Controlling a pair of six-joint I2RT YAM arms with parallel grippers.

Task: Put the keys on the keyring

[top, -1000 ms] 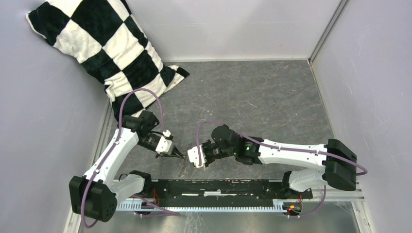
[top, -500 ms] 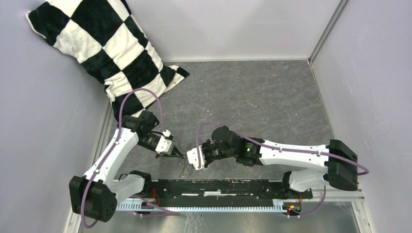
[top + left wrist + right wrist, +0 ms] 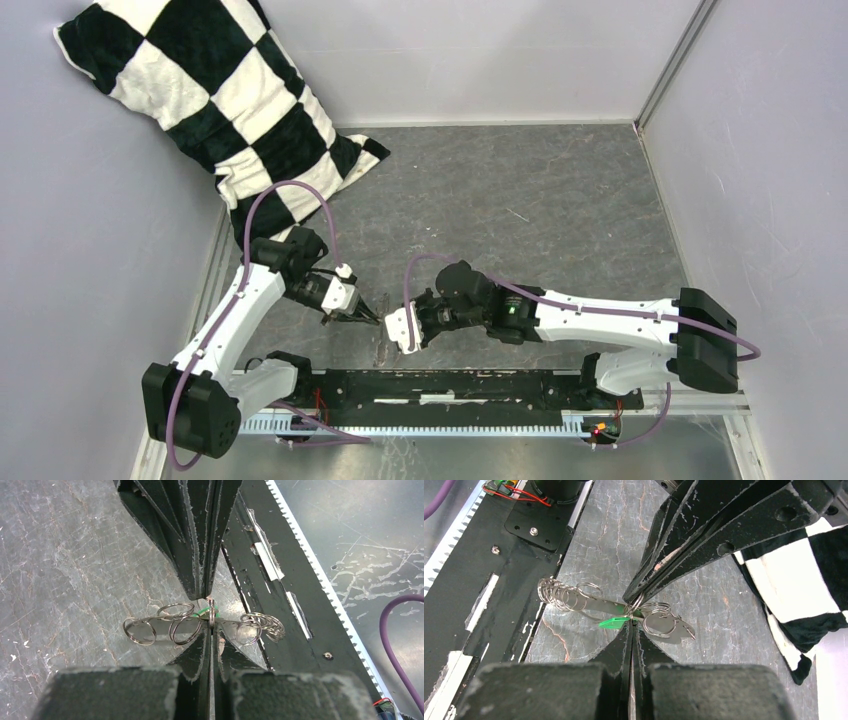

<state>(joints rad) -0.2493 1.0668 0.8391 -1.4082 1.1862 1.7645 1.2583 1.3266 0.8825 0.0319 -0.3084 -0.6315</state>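
The keyring (image 3: 165, 621) hangs edge-on well above the table as a thin silvery strip with several small rings strung along it. My left gripper (image 3: 211, 626) is shut on its middle, at a small upright ring. In the right wrist view the same keyring (image 3: 574, 599) runs across. The green tag of the keys (image 3: 613, 622) juts toward the front from my right gripper (image 3: 630, 621), which is shut on it. The two grippers meet tip to tip, left (image 3: 368, 318) and right (image 3: 392, 332), near the table's front. The key's dark metal part is hidden between the tips.
A black-and-white checkered pillow (image 3: 220, 110) leans in the far left corner. A black rail (image 3: 450, 385) with a toothed white strip runs along the near edge, right beside the keyring. Grey walls close in left, back and right.
The right wrist has crept slightly left and the left gripper has stayed put. Both grips look the same.
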